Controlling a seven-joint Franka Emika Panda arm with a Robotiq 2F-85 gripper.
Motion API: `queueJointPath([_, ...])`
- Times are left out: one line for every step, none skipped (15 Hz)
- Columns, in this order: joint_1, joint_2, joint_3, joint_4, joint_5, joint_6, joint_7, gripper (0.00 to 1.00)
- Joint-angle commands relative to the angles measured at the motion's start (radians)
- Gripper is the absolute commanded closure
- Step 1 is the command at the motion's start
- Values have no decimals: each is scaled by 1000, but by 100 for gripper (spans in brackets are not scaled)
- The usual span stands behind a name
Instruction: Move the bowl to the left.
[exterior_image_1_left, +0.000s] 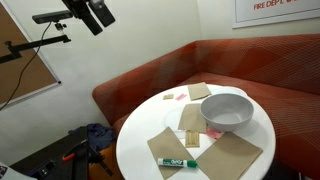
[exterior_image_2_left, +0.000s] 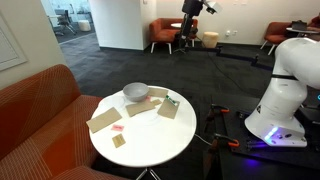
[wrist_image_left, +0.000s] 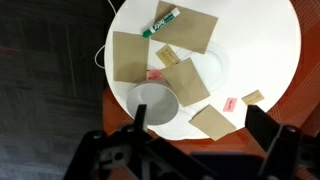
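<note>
Round white worktop (wrist_image_left: 265, 40) beside orange sofa (exterior_image_1_left: 140, 85). Bowl (wrist_image_left: 155, 103) sits near its 7 o'clock edge in wrist view, among brown napkins (wrist_image_left: 130, 55). My gripper (wrist_image_left: 198, 125) hangs high above, jaws wide, empty; staged, I judge, to descend on the rim.

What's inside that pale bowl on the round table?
Nothing that shows: in the wrist view the bowl has a bare pale inside. One finger of the gripper covers a bit of its rim, and whatever lies under the bowl is hidden.
</note>
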Motion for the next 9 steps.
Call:
queueJointPath([14,134,20,45,-22,92,-55,0])
queueJointPath([14,165,29,47,-32,128,-60,0])
queueJointPath([10,194,39,50,-44,157,-59,0])
queueJointPath([5,222,51,53,-60,190,-54,0])
queueJointPath([-1,251,64,56,-79,219,-40,0])
queueJointPath([-9,273,78,55,-107,253,-24,0])
queueJointPath([-15,292,87,51,-130,281,-14,0])
queueJointPath([-24,313,98,48,-160,314,2,0])
queueJointPath([-27,332,104,48,-178,337,11,0])
